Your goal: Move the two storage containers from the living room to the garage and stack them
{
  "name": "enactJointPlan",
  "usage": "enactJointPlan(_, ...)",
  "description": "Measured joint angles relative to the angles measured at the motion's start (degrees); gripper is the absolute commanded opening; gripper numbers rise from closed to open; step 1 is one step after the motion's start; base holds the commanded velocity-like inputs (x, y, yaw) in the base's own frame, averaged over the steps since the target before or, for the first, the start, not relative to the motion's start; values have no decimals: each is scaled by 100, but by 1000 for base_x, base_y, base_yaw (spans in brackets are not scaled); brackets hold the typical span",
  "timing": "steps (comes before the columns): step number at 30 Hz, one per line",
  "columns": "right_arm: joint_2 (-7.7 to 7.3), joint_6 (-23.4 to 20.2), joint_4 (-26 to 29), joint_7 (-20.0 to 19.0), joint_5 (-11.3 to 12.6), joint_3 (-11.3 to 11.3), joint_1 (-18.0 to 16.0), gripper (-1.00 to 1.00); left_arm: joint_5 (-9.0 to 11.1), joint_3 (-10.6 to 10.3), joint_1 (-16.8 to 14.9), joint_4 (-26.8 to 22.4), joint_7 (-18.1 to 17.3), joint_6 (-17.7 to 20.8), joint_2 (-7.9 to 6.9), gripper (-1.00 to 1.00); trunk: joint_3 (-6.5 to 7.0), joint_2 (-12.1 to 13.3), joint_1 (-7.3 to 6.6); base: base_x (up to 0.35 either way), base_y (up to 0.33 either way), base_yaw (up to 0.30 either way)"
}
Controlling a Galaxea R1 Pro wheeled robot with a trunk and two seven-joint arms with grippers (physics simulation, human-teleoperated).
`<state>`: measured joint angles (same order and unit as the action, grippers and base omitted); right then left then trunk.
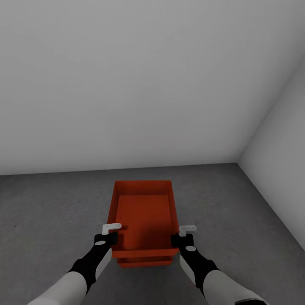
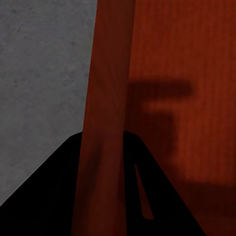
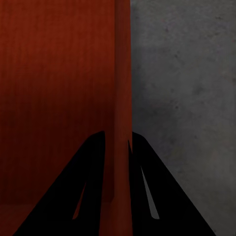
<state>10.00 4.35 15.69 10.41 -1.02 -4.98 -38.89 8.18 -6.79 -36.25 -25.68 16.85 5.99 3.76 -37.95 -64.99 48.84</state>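
An orange-red storage container (image 1: 144, 212) hangs in front of me over the dark grey concrete floor (image 1: 51, 212) of the garage. My left gripper (image 1: 111, 236) is shut on its left wall near the near corner. My right gripper (image 1: 178, 238) is shut on its right wall. Just under its near edge shows the red rim of a second storage container (image 1: 144, 262), mostly hidden beneath the first. In the left wrist view the red wall (image 2: 105, 98) runs between the dark fingers of the left gripper (image 2: 104, 140). In the right wrist view the wall (image 3: 123, 73) sits in the right gripper (image 3: 118, 135).
A plain grey wall (image 1: 127, 84) stands a short way beyond the containers. A second grey wall (image 1: 284, 161) closes the right side, meeting it in a corner. Bare concrete spreads to the left and right of the containers.
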Motion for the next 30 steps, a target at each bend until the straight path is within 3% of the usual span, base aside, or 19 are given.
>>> enactJointPlan(30, 0, 1, 2, -8, -13, 16, -1, -100, 0, 0, 1, -7, -1, 1, 0, -100, -539, -1204, 659, 0, 0, 0)
